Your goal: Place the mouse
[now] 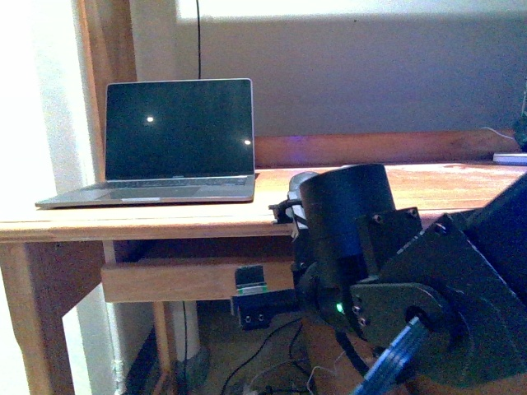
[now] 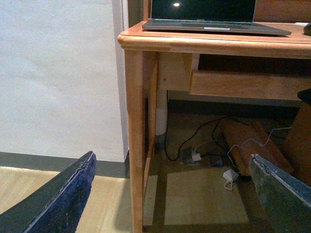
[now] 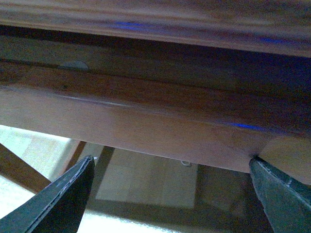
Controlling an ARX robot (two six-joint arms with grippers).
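Note:
The mouse (image 1: 301,179) shows as a small grey dome on the wooden desk (image 1: 165,218), just right of the laptop, mostly hidden behind my right arm (image 1: 387,263). A dark sliver at the desk's far edge in the left wrist view (image 2: 307,29) may be the mouse. My left gripper (image 2: 172,204) is open and empty, at about desk-top height, facing the desk's left leg (image 2: 136,145). My right gripper (image 3: 172,199) is open and empty, in front of the desk's front rail (image 3: 146,126), looking at its face.
An open laptop (image 1: 177,136) with a dark screen sits at the desk's left; it also shows in the left wrist view (image 2: 214,19). A drawer front (image 1: 189,280) hangs under the top. Cables and a white charger (image 2: 228,175) lie on the floor beneath.

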